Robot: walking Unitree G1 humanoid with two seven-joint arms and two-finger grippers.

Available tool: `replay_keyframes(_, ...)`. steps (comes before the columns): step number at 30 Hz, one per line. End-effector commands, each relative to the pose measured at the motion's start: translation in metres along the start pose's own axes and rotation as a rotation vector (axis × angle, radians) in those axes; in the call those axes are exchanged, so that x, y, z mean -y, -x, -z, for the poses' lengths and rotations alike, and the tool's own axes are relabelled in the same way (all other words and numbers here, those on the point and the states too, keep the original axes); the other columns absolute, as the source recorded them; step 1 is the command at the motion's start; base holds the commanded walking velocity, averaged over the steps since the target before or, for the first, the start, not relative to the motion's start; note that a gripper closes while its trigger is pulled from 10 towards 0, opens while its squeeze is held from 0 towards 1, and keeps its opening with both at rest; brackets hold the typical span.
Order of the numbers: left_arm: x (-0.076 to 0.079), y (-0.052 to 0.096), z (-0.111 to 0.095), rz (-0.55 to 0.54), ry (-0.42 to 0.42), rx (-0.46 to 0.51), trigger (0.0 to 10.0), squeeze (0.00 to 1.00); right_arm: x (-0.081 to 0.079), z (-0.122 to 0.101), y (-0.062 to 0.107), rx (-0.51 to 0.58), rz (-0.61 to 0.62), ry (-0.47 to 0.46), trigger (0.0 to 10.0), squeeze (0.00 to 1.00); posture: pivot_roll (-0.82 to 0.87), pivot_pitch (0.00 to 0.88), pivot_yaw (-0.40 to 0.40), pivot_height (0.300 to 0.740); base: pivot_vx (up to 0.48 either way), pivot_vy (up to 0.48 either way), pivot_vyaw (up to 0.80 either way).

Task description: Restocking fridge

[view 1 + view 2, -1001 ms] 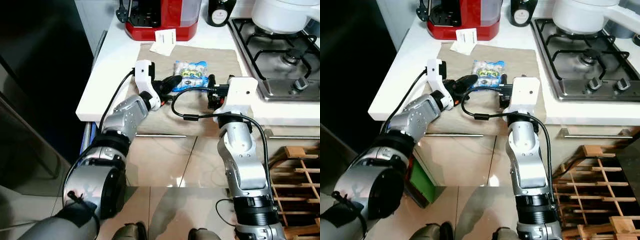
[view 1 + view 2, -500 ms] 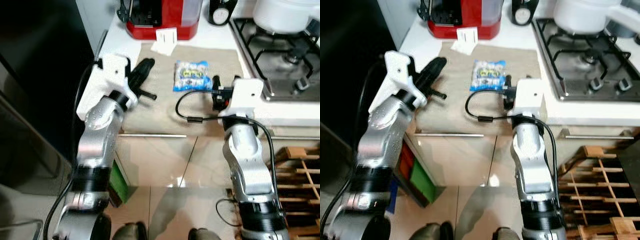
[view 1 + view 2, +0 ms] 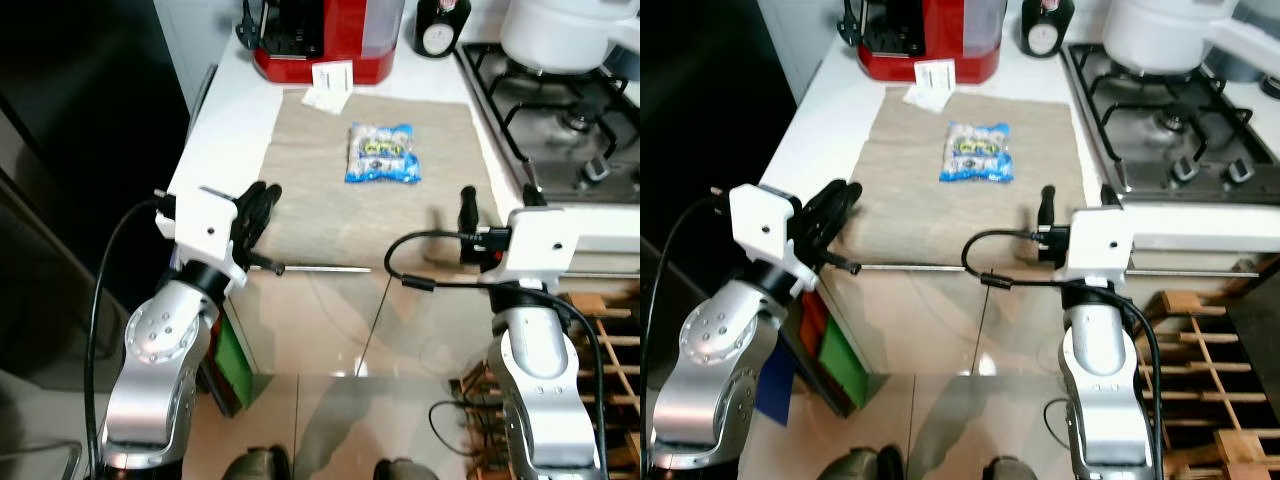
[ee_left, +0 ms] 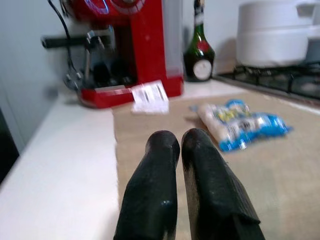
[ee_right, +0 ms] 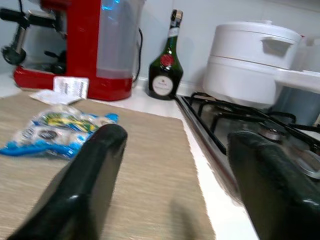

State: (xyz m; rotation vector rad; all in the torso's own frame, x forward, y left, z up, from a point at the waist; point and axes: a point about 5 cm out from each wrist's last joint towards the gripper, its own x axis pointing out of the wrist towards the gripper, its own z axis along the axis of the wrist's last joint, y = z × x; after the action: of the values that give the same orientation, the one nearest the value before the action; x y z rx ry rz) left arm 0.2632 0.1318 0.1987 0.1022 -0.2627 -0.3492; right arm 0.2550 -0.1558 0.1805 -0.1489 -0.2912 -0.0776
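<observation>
White bench (image 3: 215, 120) with a beige mat (image 3: 320, 190) running to its near edge. 1 blue snack packet (image 3: 381, 153) lies flat mid-mat, open mat all around it – print too small to read. Left hand (image 3: 256, 205) at the near-left bench edge, fingers (image 4: 165, 200) pressed together, holding nothing. Right hand (image 3: 495, 205) at the near-right edge beside the gas hob (image 3: 560, 120), fingers wide apart, empty. Far side: 1 red coffee machine (image 3: 325, 35), 1 dark bottle (image 3: 438, 25), 1 paper slip (image 3: 328, 85), 1 white pot (image 3: 565, 30).
</observation>
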Motion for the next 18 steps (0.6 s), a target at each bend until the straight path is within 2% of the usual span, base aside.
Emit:
replay_keyframes(1, -0.002, -0.002, -0.002, -0.027, -0.032, -0.008, 10.0, 1.0, -0.004, -0.002, -0.002, 0.0, -0.022, -0.028, 10.0, 1.0, -0.09, 0.034, 0.027, 0.74, 0.0, 0.0, 0.0)
replay_keyframes(3, -0.006, 0.007, 0.002, -0.054, -0.069, -0.044, 10.0, 1.0, -0.003, -0.004, 0.003, -0.005, -0.031, -0.038, 10.0, 1.0, -0.1, 0.031, 0.028, 0.74, 0.0, 0.0, 0.0)
replay_keyframes(4, -0.015, 0.03, 0.015, -0.085, -0.103, -0.124, 10.0, 1.0, 0.002, 0.002, 0.019, -0.069, -0.05, -0.051, 10.0, 1.0, -0.1, 0.036, 0.029, 0.74, 0.0, 0.0, 0.0)
replay_keyframes(5, -0.015, 0.03, 0.015, -0.085, -0.103, -0.124, 10.0, 1.0, 0.002, 0.002, 0.019, -0.069, -0.05, -0.051, 10.0, 1.0, -0.1, 0.036, 0.029, 0.74, 0.0, 0.0, 0.0)
replay_keyframes(7, -0.019, 0.064, 0.031, -0.107, -0.114, -0.226, 10.0, 1.0, 0.009, 0.011, 0.041, -0.14, -0.084, -0.038, 10.0, 1.0, -0.1, 0.045, 0.029, 0.74, 0.0, 0.0, 0.0)
replay_keyframes(8, -0.019, 0.064, 0.031, -0.107, -0.114, -0.226, 10.0, 1.0, 0.009, 0.011, 0.041, -0.14, -0.084, -0.038, 10.0, 1.0, -0.1, 0.045, 0.029, 0.74, 0.0, 0.0, 0.0)
replay_keyframes(9, -0.015, 0.086, 0.038, -0.097, -0.115, -0.283, 10.0, 1.0, 0.014, 0.017, 0.057, -0.181, -0.108, -0.01, 10.0, 1.0, -0.1, 0.055, 0.02, 0.74, 0.0, 0.0, 0.0)
replay_keyframes(10, -0.013, 0.09, 0.039, -0.099, -0.097, -0.291, 10.0, 1.0, 0.016, 0.019, 0.061, -0.191, -0.117, 0.001, 10.0, 1.0, -0.1, 0.055, 0.02, 0.74, 0.0, 0.0, 0.0)
replay_keyframes(11, -0.013, 0.077, 0.032, -0.125, -0.084, -0.236, 10.0, 1.0, 0.017, 0.017, 0.058, -0.177, -0.117, 0.008, 10.0, 1.0, -0.09, 0.051, 0.013, 0.74, 0.0, 0.0, 0.0)
replay_keyframes(14, -0.014, 0.069, 0.028, -0.138, -0.08, -0.206, 10.0, 1.0, 0.015, 0.015, 0.054, -0.161, -0.118, 0.004, 10.0, 1.0, -0.09, 0.045, 0.011, 0.74, 0.0, 0.0, 0.0)
replay_keyframes(15, -0.012, 0.058, 0.024, -0.142, -0.075, -0.175, 10.0, 1.0, 0.012, 0.012, 0.047, -0.138, -0.124, -0.002, 10.0, 1.0, -0.1, 0.035, 0.013, 0.74, 0.0, 0.0, 0.0)
replay_keyframes(18, -0.01, 0.055, 0.022, -0.13, -0.067, -0.166, 10.0, 1.0, 0.009, 0.008, 0.043, -0.121, -0.13, -0.012, 10.0, 1.0, -0.1, 0.026, 0.014, 0.74, 0.0, 0.0, 0.0)
